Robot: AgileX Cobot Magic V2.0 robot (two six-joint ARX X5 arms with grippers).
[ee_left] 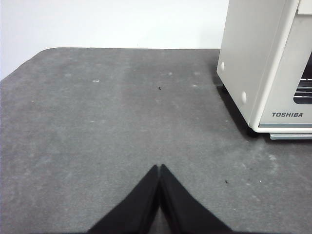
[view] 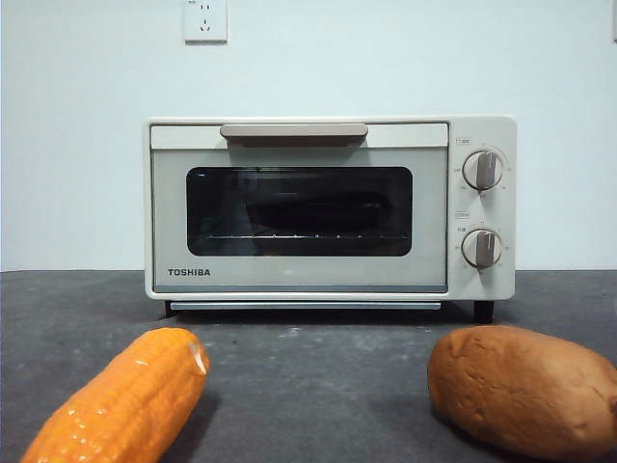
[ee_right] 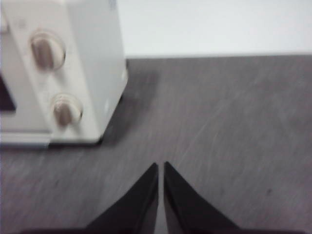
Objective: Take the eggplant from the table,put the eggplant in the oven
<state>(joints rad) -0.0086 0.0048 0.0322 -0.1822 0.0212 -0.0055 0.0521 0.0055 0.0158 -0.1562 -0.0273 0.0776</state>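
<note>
Cream-white oven (view: 330, 207) with dark glass, orange corn cob (view: 120, 400), brown potato (view: 525, 388), speckled dark grey table (view: 318, 386).

Corn, potato, and a wall socket

An orange corn cob (view: 120, 400) lies at seven o'clock, a brown lumpy potato (view: 523, 389) at five; a white wall socket (view: 205, 20) sits high at eleven.

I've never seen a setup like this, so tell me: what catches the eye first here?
The cream-white TOSHIBA oven stands at the middle of the table, door shut, with a dark long shape, likely the eggplant, dimly visible behind the glass. In front lie an orange corn cob at one side and a brown potato at the other.
</note>
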